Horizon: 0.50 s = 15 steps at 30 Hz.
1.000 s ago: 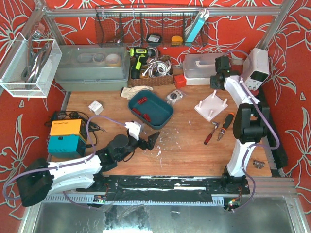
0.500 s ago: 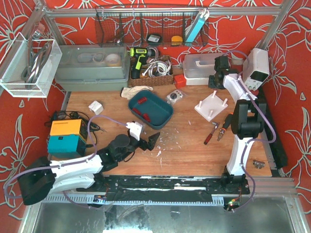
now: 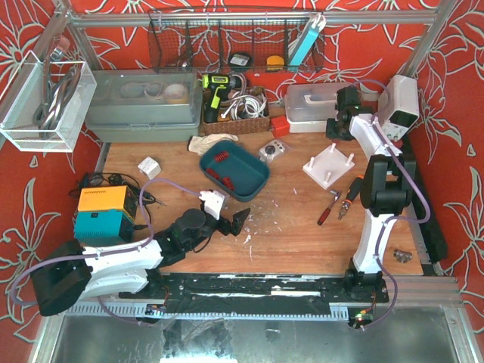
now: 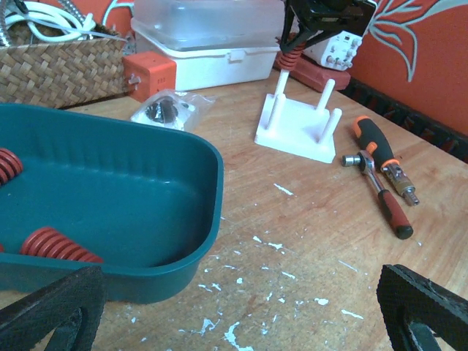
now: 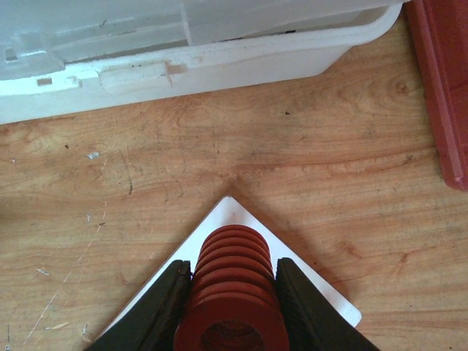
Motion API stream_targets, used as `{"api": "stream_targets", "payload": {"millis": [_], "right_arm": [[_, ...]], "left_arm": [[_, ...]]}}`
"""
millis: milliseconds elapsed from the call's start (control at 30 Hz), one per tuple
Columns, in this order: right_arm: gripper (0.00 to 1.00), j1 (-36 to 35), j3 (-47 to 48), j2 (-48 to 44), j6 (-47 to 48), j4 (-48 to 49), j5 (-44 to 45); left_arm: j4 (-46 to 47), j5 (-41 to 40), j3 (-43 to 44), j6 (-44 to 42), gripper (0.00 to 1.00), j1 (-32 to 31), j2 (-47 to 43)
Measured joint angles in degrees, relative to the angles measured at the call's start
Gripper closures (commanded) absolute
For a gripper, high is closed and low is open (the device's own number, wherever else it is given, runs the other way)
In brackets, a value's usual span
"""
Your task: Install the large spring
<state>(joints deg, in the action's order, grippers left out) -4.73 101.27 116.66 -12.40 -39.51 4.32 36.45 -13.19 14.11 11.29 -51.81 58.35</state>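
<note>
Top view: the right tool (image 3: 342, 121) is hanging at the far right over the white peg base (image 3: 330, 164). The left tool (image 3: 231, 221) is gaping wide near the teal tray (image 3: 248, 180).

Left wrist view: the large spring (image 4: 287, 55), red and coiled, is held by the right tool just above the base's far peg.

Right wrist view: the right tool is pinching the ribbed spring.

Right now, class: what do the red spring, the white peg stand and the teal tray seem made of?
Red spring: matte, evenly coloured coils, probably plastic or painted metal. White peg stand: matte plastic, likely moulded or printed. Teal tray: smooth plastic, plain walls, soft sheen.
</note>
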Motion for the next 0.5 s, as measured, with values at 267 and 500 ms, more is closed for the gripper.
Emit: {"api": "stream_targets", "payload": {"millis": [267,500], "right_arm": [[0.94,0.5,0.6,2.7,0.0,-1.0,-1.6],[0.69,0.7,1.5,5.3,0.2,-0.9,-1.6]], "left_arm": [[0.0,0.0,0.0,-0.2,0.0,0.0,0.0],[0.0,0.0,0.0,-0.2,0.0,0.0,0.0]]}}
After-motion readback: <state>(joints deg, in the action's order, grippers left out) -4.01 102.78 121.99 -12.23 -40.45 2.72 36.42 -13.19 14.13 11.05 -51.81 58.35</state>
